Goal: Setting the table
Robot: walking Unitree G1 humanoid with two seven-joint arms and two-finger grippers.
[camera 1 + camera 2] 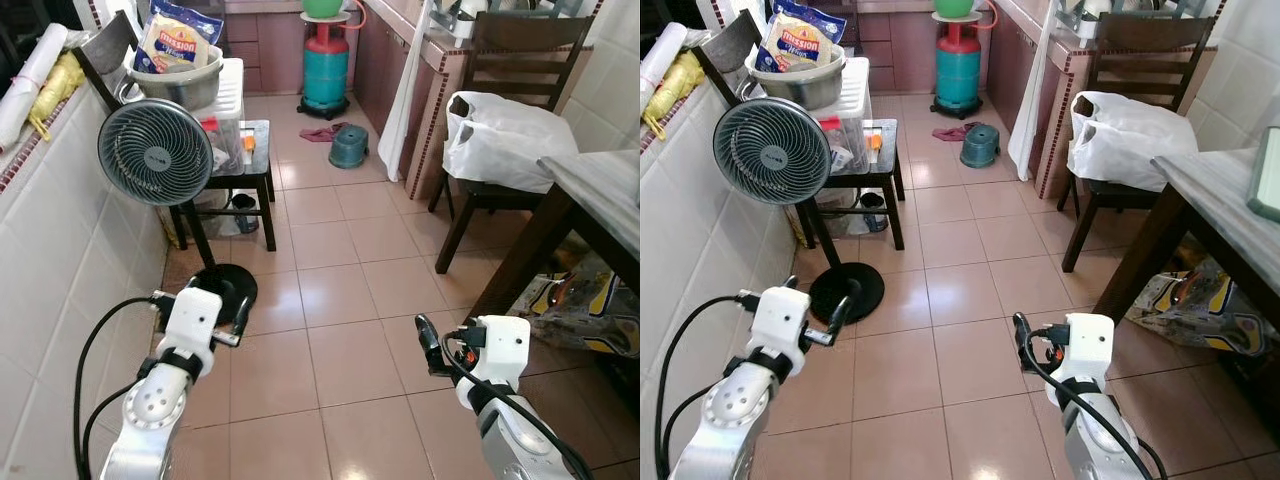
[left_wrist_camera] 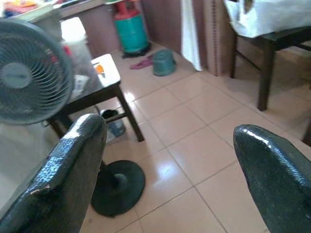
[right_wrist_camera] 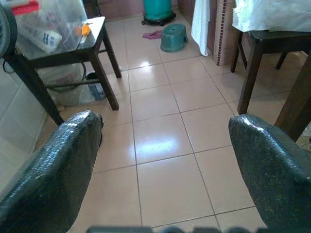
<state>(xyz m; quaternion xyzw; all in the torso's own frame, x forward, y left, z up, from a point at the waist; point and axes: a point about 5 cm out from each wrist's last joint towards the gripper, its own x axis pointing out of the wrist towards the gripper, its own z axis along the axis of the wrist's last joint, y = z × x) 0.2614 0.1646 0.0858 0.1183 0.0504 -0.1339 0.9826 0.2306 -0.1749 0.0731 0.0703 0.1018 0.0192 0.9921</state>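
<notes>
Bare pink tiled floor [image 1: 340, 300] is lying open ahead of both grippers; grey pedestal fan [image 1: 156, 152] is standing ahead-left, dark wooden table leg [image 1: 525, 255] is crowding ahead-right.

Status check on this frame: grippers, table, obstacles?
Left gripper and right gripper open, empty, held over floor tiles. Table ahead to the right. Chair with white bag beside it; standing fan on the left.

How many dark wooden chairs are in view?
2: one dark wooden chair stands by the tiled counter ahead on the right, a white plastic bag on its seat; the other stands on the left behind the fan. Others may be hidden.
</notes>
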